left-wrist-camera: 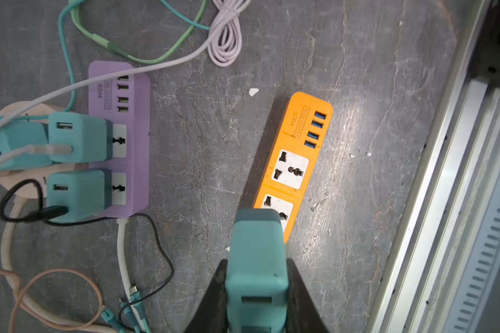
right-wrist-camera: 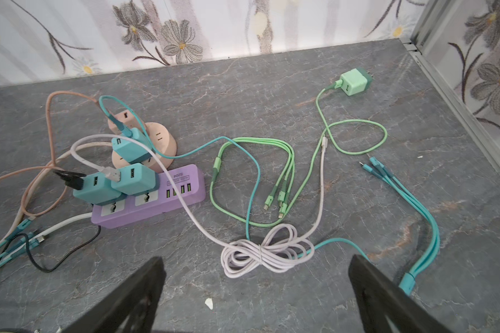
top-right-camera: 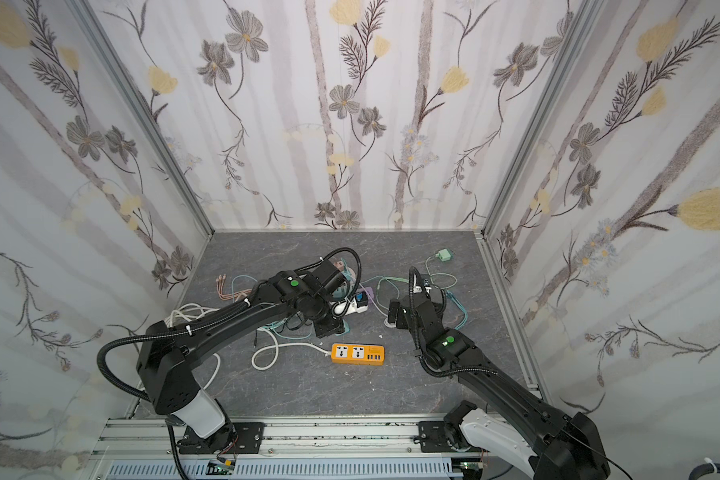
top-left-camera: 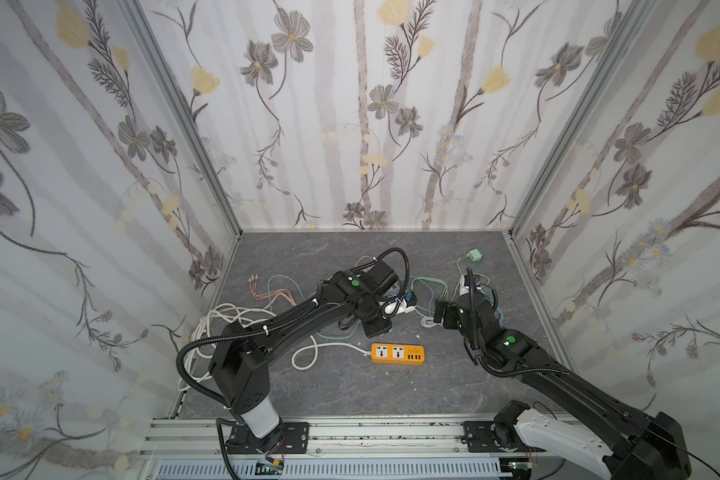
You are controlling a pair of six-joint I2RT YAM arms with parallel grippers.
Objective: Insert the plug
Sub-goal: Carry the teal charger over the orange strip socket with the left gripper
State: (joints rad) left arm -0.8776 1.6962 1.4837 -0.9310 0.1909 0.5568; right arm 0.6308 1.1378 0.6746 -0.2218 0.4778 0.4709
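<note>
Soft, even light fills both top views; the walls bow at the edges. In the left wrist view, glare whitens the bench beside the orange power strip, shadowed along one side.

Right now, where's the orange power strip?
In both top views the orange power strip lies between the arms, nearer the front rail; the left gripper holds a teal charger beside it.

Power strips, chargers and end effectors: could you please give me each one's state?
Orange power strip: sockets and USB ports all empty.
Purple power strip: both sockets hold teal chargers.
Left end effector: shut on teal USB charger.
Right end effector: open, empty.
Mint-green charger: unplugged, cable attached.
</note>
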